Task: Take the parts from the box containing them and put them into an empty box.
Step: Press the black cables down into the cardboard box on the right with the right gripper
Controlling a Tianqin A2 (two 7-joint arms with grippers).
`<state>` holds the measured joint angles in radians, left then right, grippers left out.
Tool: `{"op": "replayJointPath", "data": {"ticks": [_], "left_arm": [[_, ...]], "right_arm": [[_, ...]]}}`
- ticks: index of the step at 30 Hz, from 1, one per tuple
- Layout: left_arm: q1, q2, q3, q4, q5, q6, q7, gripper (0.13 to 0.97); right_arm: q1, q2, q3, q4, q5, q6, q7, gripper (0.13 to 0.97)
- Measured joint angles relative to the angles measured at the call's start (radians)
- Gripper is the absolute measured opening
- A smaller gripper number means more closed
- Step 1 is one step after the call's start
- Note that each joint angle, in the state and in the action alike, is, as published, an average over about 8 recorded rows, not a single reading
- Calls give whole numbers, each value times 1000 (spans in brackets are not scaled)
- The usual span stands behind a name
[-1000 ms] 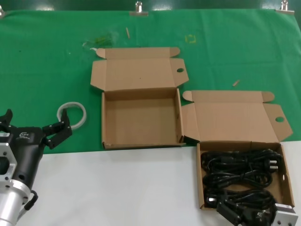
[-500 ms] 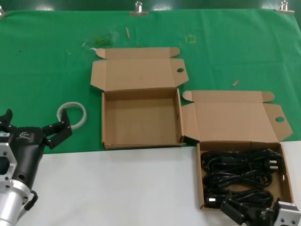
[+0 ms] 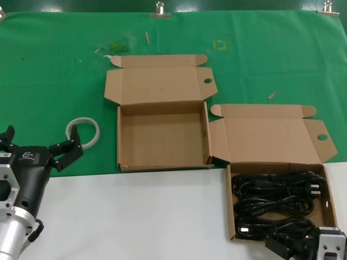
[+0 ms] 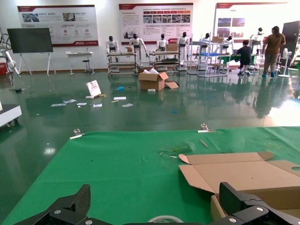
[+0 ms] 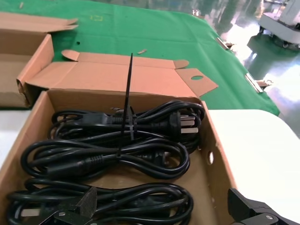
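— Green cloth (image 3: 54, 70) covers the far half of the bench and white tabletop (image 3: 135, 216) the near half. What is the right claw (image 5: 161, 206) up to?

— Its jaws are spread wide with nothing between them. In the wrist view the two black fingertips straddle the nearest bundle of black power cords (image 5: 108, 157) at about the width of the coil. No cord looks pinched yet.

— Has anything shifted in the last second?

— Only that claw. In the head view it has slid a little to the right, and its grey top and black fingers show at the near right corner. The cords look the same as before.

— So where do the parts stand?

— All three tied bundles lie in the narrow cardboard box (image 3: 231, 206) on the right, lid folded back. The wider box (image 3: 162, 138), just to its left and farther off, is bare inside. Nothing has been moved across, as far as I can judge. The claw seems to be settling for its first grab.

— And the left claw (image 3: 40, 145)?

— Parked at the near left, fingers apart and empty, beside a white ring (image 3: 83, 131) on the cloth.
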<state>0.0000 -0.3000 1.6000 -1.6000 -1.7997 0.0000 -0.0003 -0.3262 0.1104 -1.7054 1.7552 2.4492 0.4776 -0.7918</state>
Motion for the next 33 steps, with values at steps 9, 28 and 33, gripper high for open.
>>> {"op": "replayJointPath", "data": {"ticks": [9, 28, 33], "left_arm": [[0, 0, 0, 0, 0, 0, 0, 966], [0, 0, 0, 0, 0, 0, 0, 966], [0, 0, 0, 0, 0, 0, 0, 966]], "right_arm": [[16, 0, 20, 27, 86, 49, -181, 966], [86, 0, 62, 26, 266, 91, -519, 966], [118, 0, 65, 2, 293, 74, -557, 966]]}}
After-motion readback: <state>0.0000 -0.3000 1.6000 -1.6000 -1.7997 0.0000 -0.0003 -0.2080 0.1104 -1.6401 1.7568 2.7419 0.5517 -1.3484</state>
